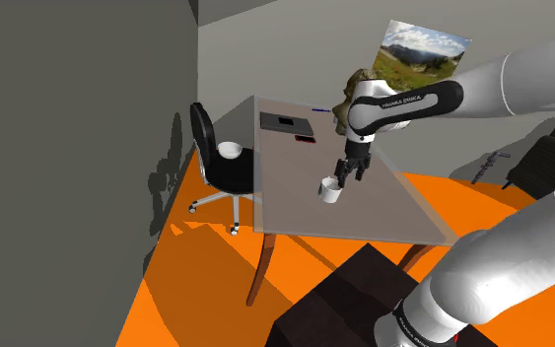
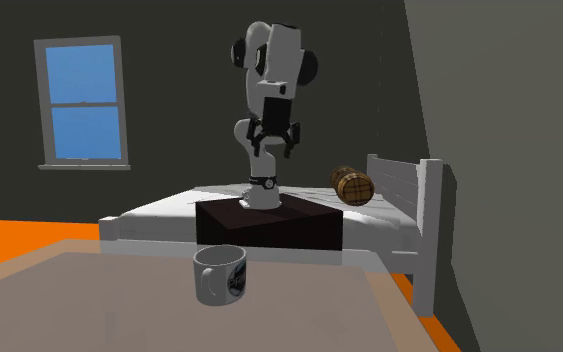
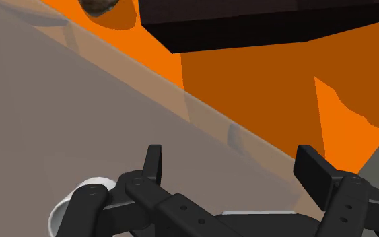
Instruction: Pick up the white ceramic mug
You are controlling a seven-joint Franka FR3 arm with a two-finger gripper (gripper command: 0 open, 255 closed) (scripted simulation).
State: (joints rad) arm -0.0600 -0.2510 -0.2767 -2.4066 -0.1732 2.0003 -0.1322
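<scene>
Your hand [image 1: 352,174] hangs released, fingers apart, just above the upright mug [image 1: 330,190] on the worktop [image 1: 285,192]. The mug sits outside one finger, not between them, so shift across before lowering.

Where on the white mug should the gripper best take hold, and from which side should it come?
Probably from above, on the rim wall: the mug stands upright on the table, mouth open upward, and the open gripper hangs above it, a little aside, pointing down.
</scene>
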